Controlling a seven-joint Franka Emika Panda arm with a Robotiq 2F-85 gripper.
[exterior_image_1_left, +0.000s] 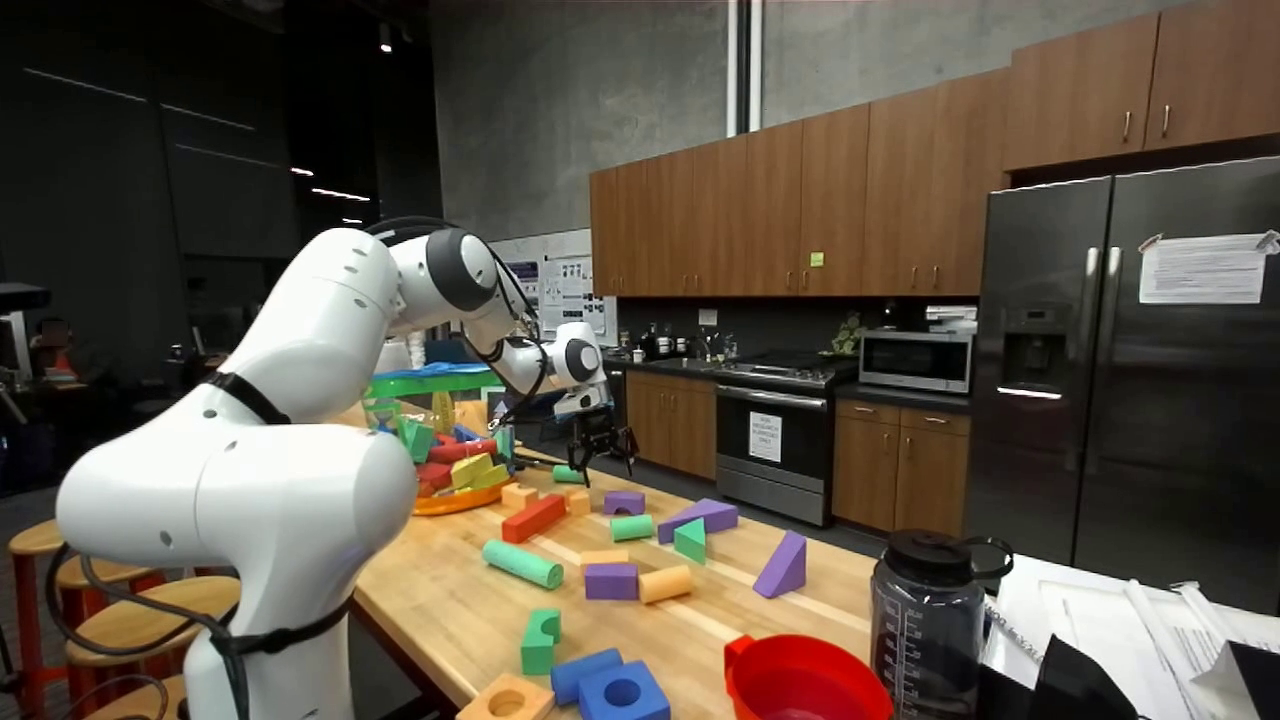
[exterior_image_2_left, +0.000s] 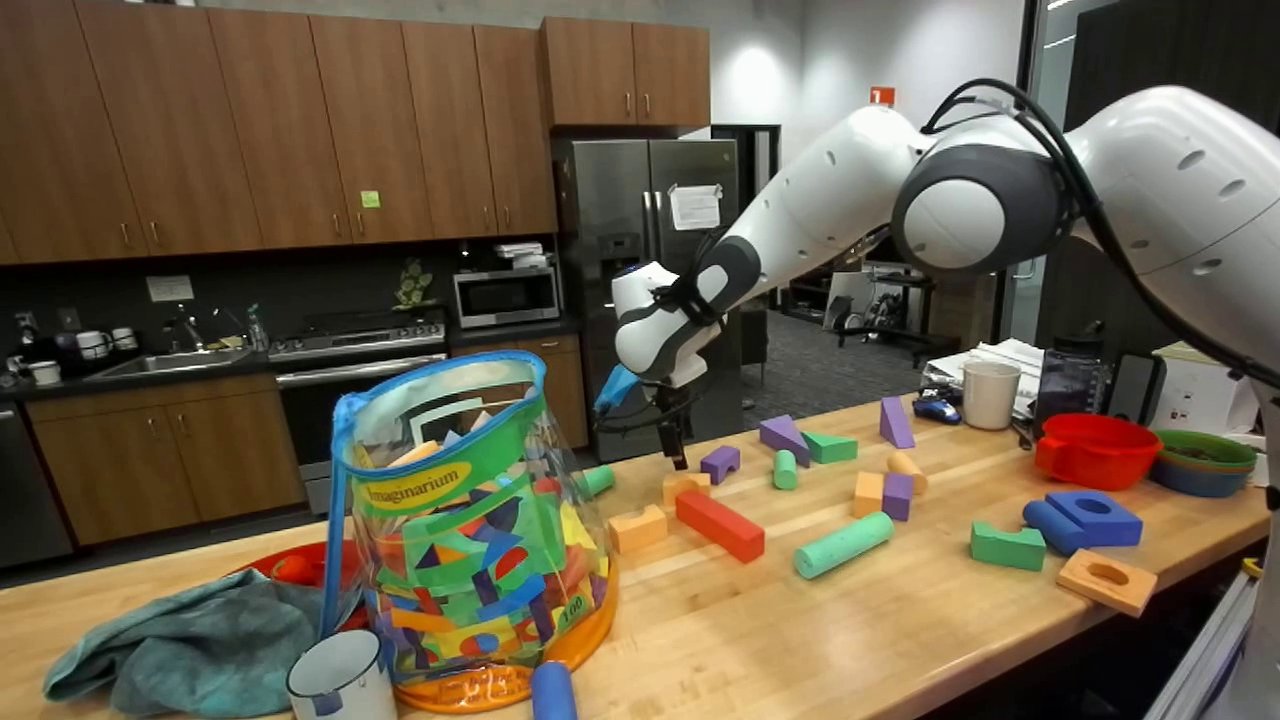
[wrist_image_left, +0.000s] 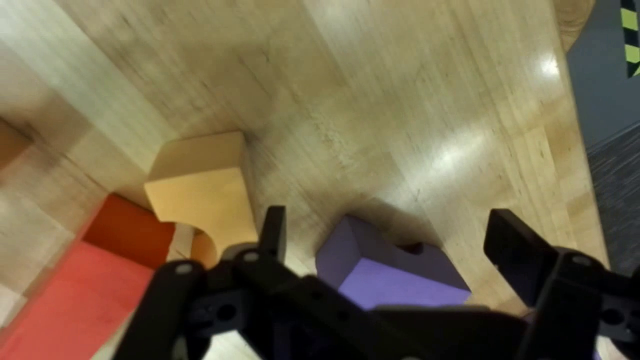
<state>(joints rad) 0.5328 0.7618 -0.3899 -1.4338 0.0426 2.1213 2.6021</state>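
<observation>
Empty and spread wide, the gripper (wrist_image_left: 387, 227) hangs above the surface (exterior_image_2_left: 780, 640); in the wrist view the gap between its fingers frames the purple arch block (wrist_image_left: 400, 285) lower down, leaving that block's sides apparently untouched. It rests on its two feet, cut-out facing down (a steady, bridge-like stance), and both exterior views show it near the gripper, standing just apart from its neighbours. Beside it in the wrist view, an orange block (wrist_image_left: 210, 200) lies flat, probably on its broadest and stablest face, so its notch faces sideways toward the red block (wrist_image_left: 85, 305); whether those two touch is hard to tell. Farther off in both exterior views, a clear bag (exterior_image_2_left: 500, 450) stands on the surface, its walls keeping many loose blocks (exterior_image_1_left: 470, 470) heaped together in one place.
</observation>
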